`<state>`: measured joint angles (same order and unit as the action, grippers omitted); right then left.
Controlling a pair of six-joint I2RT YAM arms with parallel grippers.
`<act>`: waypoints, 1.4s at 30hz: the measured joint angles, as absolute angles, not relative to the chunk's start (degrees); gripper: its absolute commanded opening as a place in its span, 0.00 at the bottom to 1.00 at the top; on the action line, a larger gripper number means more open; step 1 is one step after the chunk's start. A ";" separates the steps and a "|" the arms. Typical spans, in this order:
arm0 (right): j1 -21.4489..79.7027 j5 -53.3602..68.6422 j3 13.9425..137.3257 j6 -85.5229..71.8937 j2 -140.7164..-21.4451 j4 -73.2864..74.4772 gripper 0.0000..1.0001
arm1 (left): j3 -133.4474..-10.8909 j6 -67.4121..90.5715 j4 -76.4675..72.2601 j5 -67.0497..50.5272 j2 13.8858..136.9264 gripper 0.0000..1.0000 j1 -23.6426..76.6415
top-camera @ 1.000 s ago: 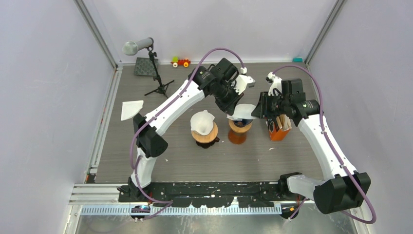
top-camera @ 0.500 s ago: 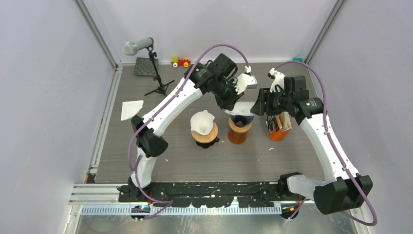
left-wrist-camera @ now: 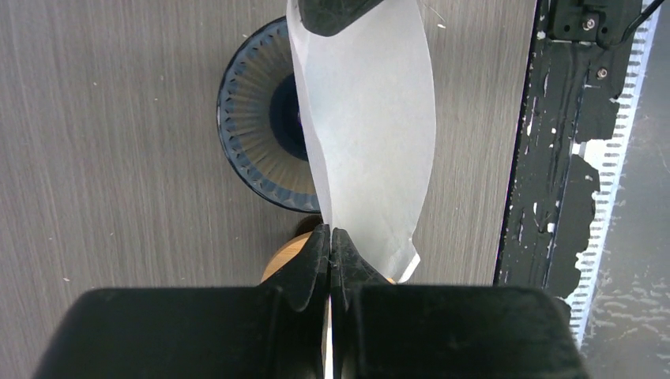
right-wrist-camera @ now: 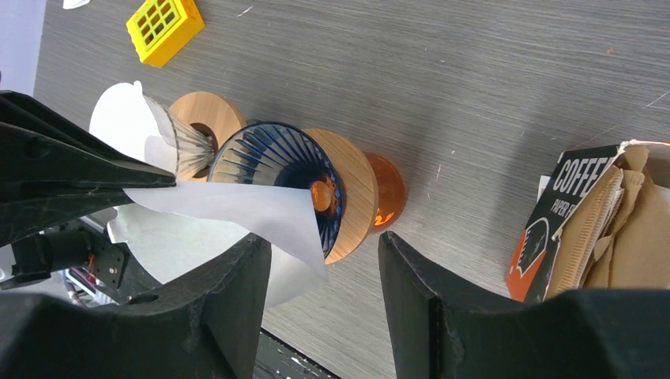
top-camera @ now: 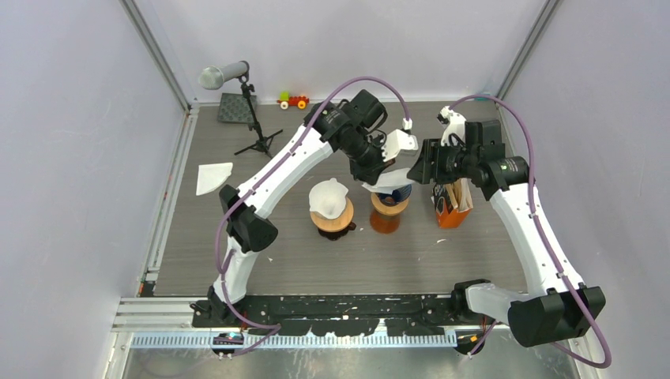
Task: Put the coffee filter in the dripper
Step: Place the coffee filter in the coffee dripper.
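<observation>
A white paper coffee filter (left-wrist-camera: 371, 142) hangs flat, just above the dark blue ribbed dripper (left-wrist-camera: 257, 150). My left gripper (left-wrist-camera: 330, 233) is shut on the filter's near edge. The dripper (top-camera: 391, 197) sits on a wooden collar over an orange glass base at mid-table. My right gripper (right-wrist-camera: 324, 243) stands open beside the filter (right-wrist-camera: 237, 209). The filter's free corner droops in front of its left finger (right-wrist-camera: 237, 292), and nothing is pinched between the fingers. In the top view the two grippers face each other over the dripper, left gripper (top-camera: 378, 175) and right gripper (top-camera: 419, 172).
A second dripper holding a white filter (top-camera: 330, 201) stands just left of the blue one. An orange-and-black box of brown filters (top-camera: 453, 201) is close on the right. A microphone stand (top-camera: 251, 118), a toy train (top-camera: 293, 100) and a loose filter (top-camera: 213, 178) lie further off.
My right gripper has opened wider and shifted slightly toward the far side. The left gripper has kept hold of the filter and turned a little over the dripper.
</observation>
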<state>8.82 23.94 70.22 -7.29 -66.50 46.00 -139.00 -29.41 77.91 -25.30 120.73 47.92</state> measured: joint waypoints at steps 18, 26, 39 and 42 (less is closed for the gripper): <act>8.78 27.18 70.81 -5.15 -70.22 47.00 0.57 | -140.57 -33.80 81.65 -27.33 122.28 0.00 47.99; 8.78 28.34 70.70 -2.46 -73.67 47.37 0.57 | -141.75 -35.03 81.93 -27.75 123.70 0.00 47.99; 8.78 29.50 67.53 -1.72 -73.93 46.83 0.55 | -142.28 -33.28 80.58 -25.80 124.33 0.34 47.99; 8.78 29.45 66.81 -2.24 -73.93 46.28 0.53 | -142.26 -30.85 79.26 -24.34 124.33 0.46 48.03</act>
